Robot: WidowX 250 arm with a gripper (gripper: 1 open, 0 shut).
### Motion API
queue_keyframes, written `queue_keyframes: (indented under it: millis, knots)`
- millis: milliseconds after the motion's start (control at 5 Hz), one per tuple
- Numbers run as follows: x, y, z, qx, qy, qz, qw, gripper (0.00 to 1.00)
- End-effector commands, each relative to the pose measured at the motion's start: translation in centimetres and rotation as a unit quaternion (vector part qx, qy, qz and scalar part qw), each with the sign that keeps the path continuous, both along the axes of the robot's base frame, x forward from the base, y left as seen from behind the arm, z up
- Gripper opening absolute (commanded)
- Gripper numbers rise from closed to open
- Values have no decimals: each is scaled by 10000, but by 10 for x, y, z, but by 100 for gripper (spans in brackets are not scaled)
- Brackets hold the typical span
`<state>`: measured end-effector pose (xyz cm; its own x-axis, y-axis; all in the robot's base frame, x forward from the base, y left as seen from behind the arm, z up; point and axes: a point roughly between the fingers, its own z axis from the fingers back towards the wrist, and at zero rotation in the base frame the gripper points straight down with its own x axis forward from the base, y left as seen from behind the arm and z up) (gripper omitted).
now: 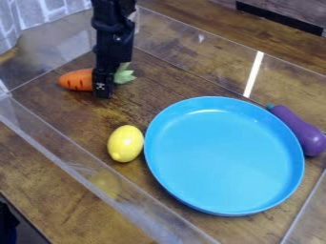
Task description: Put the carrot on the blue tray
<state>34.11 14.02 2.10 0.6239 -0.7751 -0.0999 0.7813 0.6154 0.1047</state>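
Observation:
The orange carrot [78,81] lies on its side at the back left of the wooden table, its light green stub [125,73] pointing right. My black gripper [106,86] comes straight down over the carrot's thick end and is shut on it, one finger [102,90] showing in front. The round blue tray [230,157] sits to the right and nearer the camera, apart from the carrot, with nothing on it.
A yellow lemon [125,143] rests just left of the tray's rim. A purple eggplant [303,130] lies against the tray's far right edge. Clear plastic walls [51,143] border the table on the left and front.

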Motion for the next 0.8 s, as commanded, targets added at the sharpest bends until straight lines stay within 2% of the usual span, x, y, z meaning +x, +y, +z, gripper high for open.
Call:
queue_keyframes:
  millis: [0,600]
  knots:
    - [-2,1,1,22,-60,-105,9999,0]
    - [-20,-7,28,52,-193,90,9998,0]
